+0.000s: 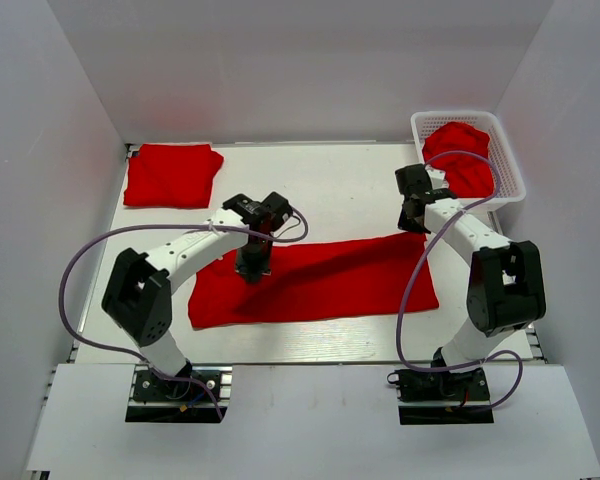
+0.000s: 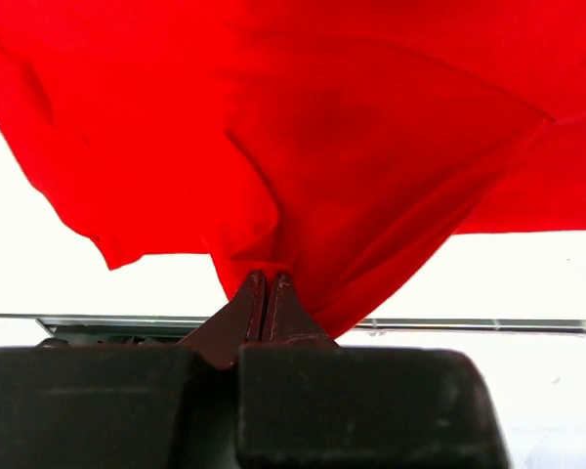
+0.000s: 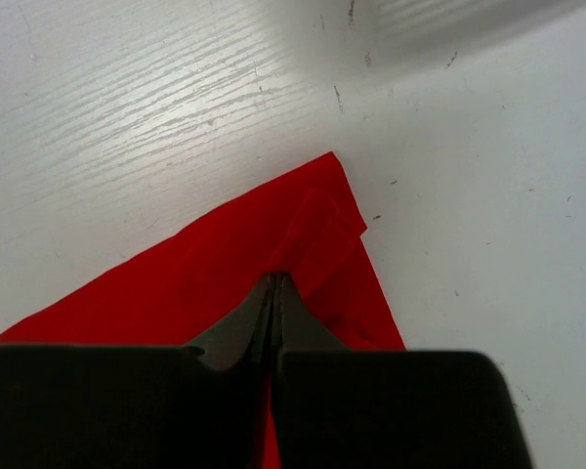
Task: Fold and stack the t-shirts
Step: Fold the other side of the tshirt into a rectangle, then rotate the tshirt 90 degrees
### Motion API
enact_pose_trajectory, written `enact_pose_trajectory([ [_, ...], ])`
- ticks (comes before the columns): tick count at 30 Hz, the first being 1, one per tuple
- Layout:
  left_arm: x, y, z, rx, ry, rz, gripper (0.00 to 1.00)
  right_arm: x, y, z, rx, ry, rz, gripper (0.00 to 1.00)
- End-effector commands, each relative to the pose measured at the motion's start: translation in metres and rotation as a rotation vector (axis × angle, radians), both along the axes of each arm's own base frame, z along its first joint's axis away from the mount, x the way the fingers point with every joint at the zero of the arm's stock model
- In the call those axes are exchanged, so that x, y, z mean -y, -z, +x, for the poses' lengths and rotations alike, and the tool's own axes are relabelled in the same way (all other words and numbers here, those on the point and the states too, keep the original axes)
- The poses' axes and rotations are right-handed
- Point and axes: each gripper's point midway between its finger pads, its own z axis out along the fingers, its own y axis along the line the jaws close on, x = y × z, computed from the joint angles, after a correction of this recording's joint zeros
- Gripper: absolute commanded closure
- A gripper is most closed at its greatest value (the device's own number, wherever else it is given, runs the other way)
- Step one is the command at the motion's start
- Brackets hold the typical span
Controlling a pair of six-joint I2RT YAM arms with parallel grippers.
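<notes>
Shirt (image 1: 330,280): lies mid-table as a long red strip running left to right, its left end nearer the arms' bases than its right end.
Shirt surface: mostly flat; bunched and raised where the left claw grips it.
Left claw (image 1: 253,268): pressed together, pinching the shirt near its left end.
Left wrist view: the claw (image 2: 264,293) meets tip to tip with a peak of red cloth caught between; the cloth fans out wide from that point, hanging in soft folds with the white table showing behind it.
Right claw (image 1: 413,222): pressed together on the shirt's far right corner.
Right wrist view: the claw (image 3: 275,293) closes on the corner, which has a small doubled-over flap just beyond the tips; the rest of the corner lies flat on the table.
Arms: the left arm reaches in from the left over the shirt's left end; the right arm stands at the right, its wrist bent down to the corner.
Folded shirt (image 1: 172,175): a neat red rectangle at the far left corner of the table, well apart from both claws.
Basket (image 1: 508,160): white mesh, at the far right corner of the table.
Basket shirt (image 1: 455,135): a crumpled red heap inside the basket.
Table (image 1: 340,190): white, bare between the strip and the back wall.
Cables: a purple loop hangs from each arm; the right one arcs across the basket.
</notes>
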Motion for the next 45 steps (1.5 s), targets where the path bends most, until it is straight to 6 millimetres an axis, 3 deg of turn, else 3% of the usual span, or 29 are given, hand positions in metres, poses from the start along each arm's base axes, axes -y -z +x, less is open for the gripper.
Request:
enact_pose_trajectory([
  [1,0.006,0.012,-0.007,-0.043,0.003,-0.011,0.99,0.003,0.008,-0.003,-0.026,0.006,-0.014,1.0],
  [2,0.008,0.014,-0.009,-0.05,0.012,-0.005,0.92,0.004,0.009,-0.004,-0.028,0.01,-0.016,1.0],
  [3,0.01,0.014,-0.011,-0.06,0.013,-0.016,0.64,0.004,0.008,-0.003,-0.023,0.008,-0.014,1.0],
  [5,0.019,0.017,-0.015,-0.081,0.052,-0.052,0.33,0.004,0.009,-0.003,-0.026,0.008,-0.018,1.0],
  [6,0.025,0.017,-0.016,-0.091,0.085,-0.088,0.12,0.005,0.01,-0.004,-0.031,0.012,-0.022,1.0],
  [8,0.032,0.006,-0.015,-0.063,0.117,-0.145,0.0,0.006,0.009,-0.003,-0.028,0.016,-0.025,1.0],
  [12,0.045,-0.009,-0.005,0.008,0.166,-0.225,0.0,0.009,0.011,-0.004,-0.033,0.027,-0.035,1.0],
  [15,0.039,-0.009,0.009,0.046,0.149,-0.195,0.0,0.01,0.01,-0.004,-0.032,0.033,-0.037,1.0],
  [21,0.032,0.002,0.039,0.135,0.042,-0.109,0.0,0.012,0.008,-0.008,-0.028,0.04,-0.038,1.0],
  [30,-0.011,0.024,0.064,0.168,-0.127,-0.043,0.0,0.016,0.022,-0.017,-0.042,0.062,-0.052,1.0],
  [32,-0.02,0.029,0.069,0.174,-0.161,-0.054,0.0,0.022,0.027,-0.02,-0.047,0.088,-0.074,1.0],
  [36,-0.019,0.038,0.084,0.205,-0.202,-0.147,0.0,0.022,0.037,-0.024,-0.056,0.105,-0.066,1.0],
  [40,-0.021,0.051,0.094,0.201,-0.226,-0.165,0.0,0.024,0.045,-0.025,-0.051,0.113,-0.068,0.81],
  [41,-0.021,0.053,0.1,0.207,-0.237,-0.181,0.0,0.024,0.044,-0.025,-0.05,0.116,-0.068,0.71],
  [43,-0.028,0.055,0.103,0.211,-0.27,-0.182,0.0,0.027,0.041,-0.027,-0.051,0.132,-0.081,0.61],
  [44,-0.033,0.058,0.102,0.204,-0.279,-0.176,0.0,0.029,0.041,-0.029,-0.052,0.15,-0.087,0.44],
  [45,-0.039,0.058,0.105,0.206,-0.299,-0.174,0.0,0.038,0.036,-0.034,-0.055,0.172,-0.137,0.38],
])
